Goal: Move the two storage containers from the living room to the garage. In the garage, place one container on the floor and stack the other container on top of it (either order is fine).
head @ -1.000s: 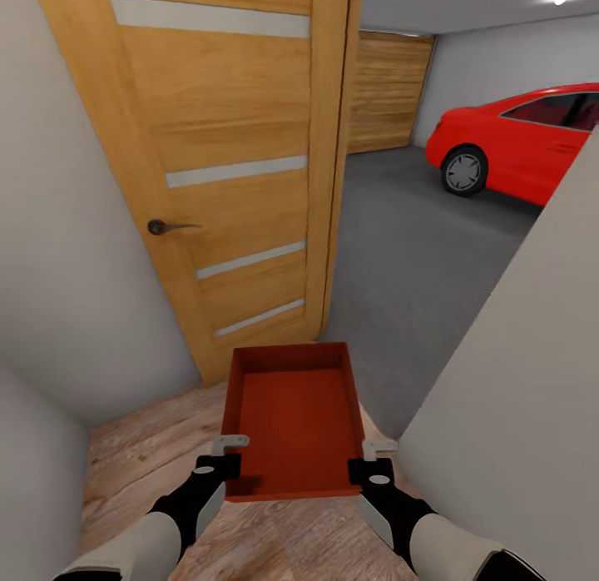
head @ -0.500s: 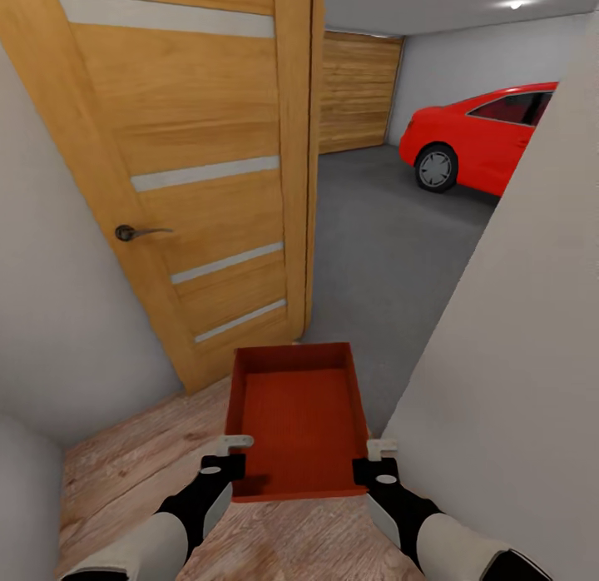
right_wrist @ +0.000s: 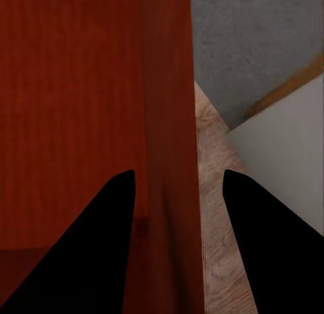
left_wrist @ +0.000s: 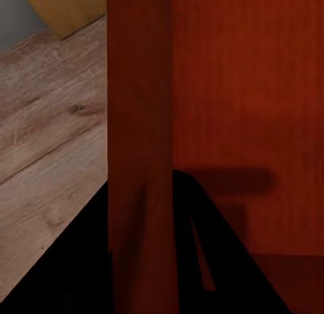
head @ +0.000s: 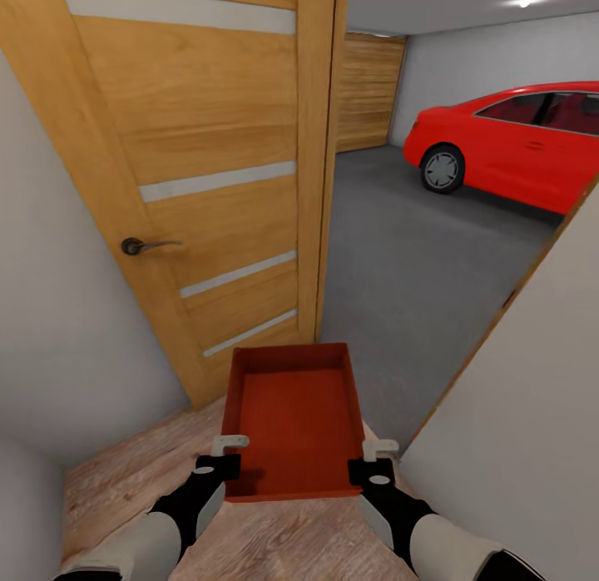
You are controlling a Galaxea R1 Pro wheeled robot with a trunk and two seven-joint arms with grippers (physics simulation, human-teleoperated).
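Head view puts the robot right at the doorway: the garage (head: 433, 256) opens up ahead with its grey floor (head: 399, 298), a red car (head: 516, 148) parked at the far side, and the orange door (head: 200, 173) swung open on the left. Wood planks (head: 133, 481) are underfoot, so I'd say it's roughly mid-haul on this container and nothing's set down or stacked yet; no second bin in sight. The container (head: 291, 419) is an empty orange-red open-top bin with thin walls, held level out front between both arms. The left gripper (head: 223, 456) pinches the near left wall and the right gripper (head: 376, 460) does the same on the right wall; in the wrist views each wall runs straight between the fingers.
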